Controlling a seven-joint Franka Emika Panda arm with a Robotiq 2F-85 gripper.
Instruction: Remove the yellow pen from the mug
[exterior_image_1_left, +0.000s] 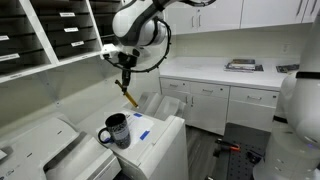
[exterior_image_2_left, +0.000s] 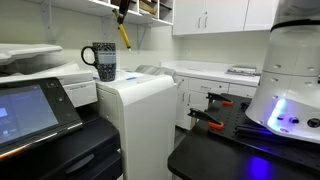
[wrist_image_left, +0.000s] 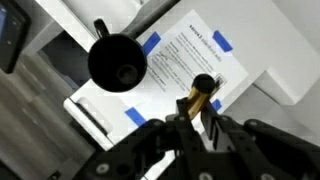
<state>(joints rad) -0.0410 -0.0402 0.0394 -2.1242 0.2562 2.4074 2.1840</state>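
The dark glossy mug stands on top of a white cabinet-like machine; it also shows in an exterior view and from above in the wrist view, where its inside looks empty. My gripper is shut on the yellow pen and holds it in the air, above and beside the mug. The pen hangs down from the fingers in an exterior view. In the wrist view the pen sits between the fingers.
A white sheet with blue tape corners lies on the machine top beside the mug. A printer stands nearby. Wall shelves are behind, and a white counter with cabinets runs along the wall.
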